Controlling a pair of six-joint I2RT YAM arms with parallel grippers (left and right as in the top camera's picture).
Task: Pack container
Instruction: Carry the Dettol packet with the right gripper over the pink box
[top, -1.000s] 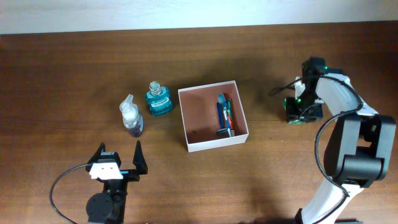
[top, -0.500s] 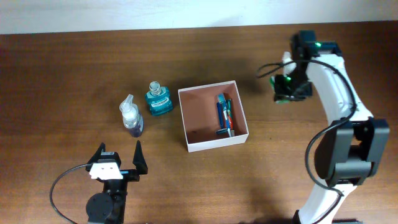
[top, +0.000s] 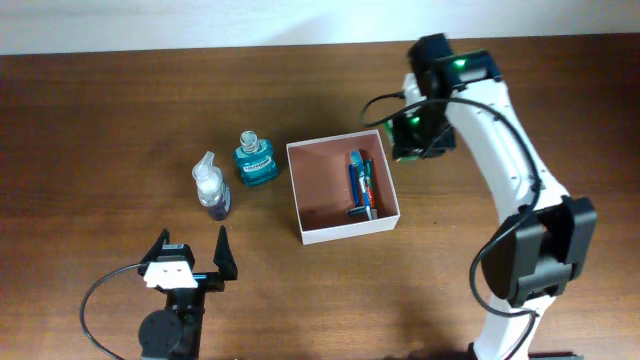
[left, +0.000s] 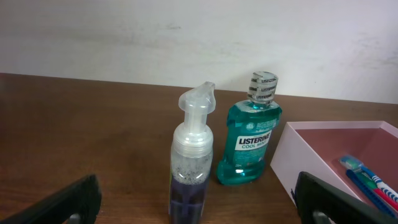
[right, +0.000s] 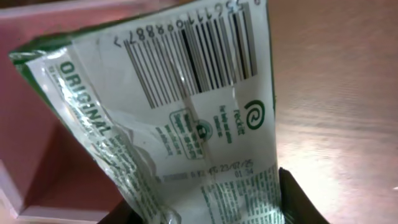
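1. Overhead: the container (top: 320, 190) sits mid-tabletop (top: 100, 120), open side up. It is nearly square, so no long axis stands out. It is turned slightly, so its far wall runs a little farther away toward the right.
2. A toothbrush and other toiletries lie inside against the right wall, their long axis running far to near.
3. Left of the container stands the mouthwash (top: 256, 160), just beside the far left corner. A pump bottle (top: 211, 188) stands left of that and slightly nearer.
4. The left tool (top: 191, 240) is near and left, well apart from the container. Its jaws are spread wide and hold nothing.
5. The right tool (top: 415, 135) is just right of the container's far right corner, with something green in its grip.
6. Left wrist: the pump bottle stands closest, with the mouthwash behind and to its right. The container's pink corner shows at the right edge with a toothbrush and other toiletries inside. Both dark fingers (left: 323, 196) sit at the bottom corners, far apart and empty.
7. Right wrist: a white and green packet (right: 186, 112), bearing a barcode and the word "ORIGINAL", fills the frame. The right tool is closed partway on it, and one dark finger (right: 292, 199) shows at the lower right.
8. The packet's long axis slants from lower right to upper left. The pink container floor lies behind it at left and brown tabletop at right.
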